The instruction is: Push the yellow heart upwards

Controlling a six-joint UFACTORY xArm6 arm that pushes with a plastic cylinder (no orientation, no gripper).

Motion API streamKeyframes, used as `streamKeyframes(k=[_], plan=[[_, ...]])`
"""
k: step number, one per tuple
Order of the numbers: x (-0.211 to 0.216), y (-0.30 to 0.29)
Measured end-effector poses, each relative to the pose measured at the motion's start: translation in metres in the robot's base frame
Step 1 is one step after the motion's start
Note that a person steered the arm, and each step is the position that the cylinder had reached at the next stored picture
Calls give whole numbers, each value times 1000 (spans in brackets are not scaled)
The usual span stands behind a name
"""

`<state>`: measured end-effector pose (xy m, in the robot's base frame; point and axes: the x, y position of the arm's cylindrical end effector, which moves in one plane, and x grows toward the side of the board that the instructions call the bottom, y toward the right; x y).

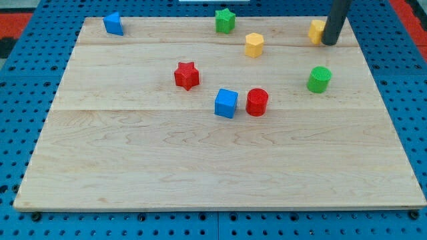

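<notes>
The yellow heart [316, 30] lies near the board's top right edge, partly hidden behind my rod. My tip [329, 43] rests on the board right against the heart's right lower side. A yellow hexagon block [254, 45] lies to the heart's left, apart from it.
A green star [225, 21] sits at the top middle, a blue block [113, 23] at the top left corner. A red star [187, 75], a blue cube [226, 103] and a red cylinder [257, 102] lie mid-board. A green cylinder [319, 79] lies below my tip. The wooden board [200, 173] ends just above the heart.
</notes>
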<state>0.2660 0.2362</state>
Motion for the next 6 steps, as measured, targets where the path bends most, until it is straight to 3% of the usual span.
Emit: streamKeyframes(k=[2,4,6], plan=[[19,-9],[-27,-33],[-24,-21]])
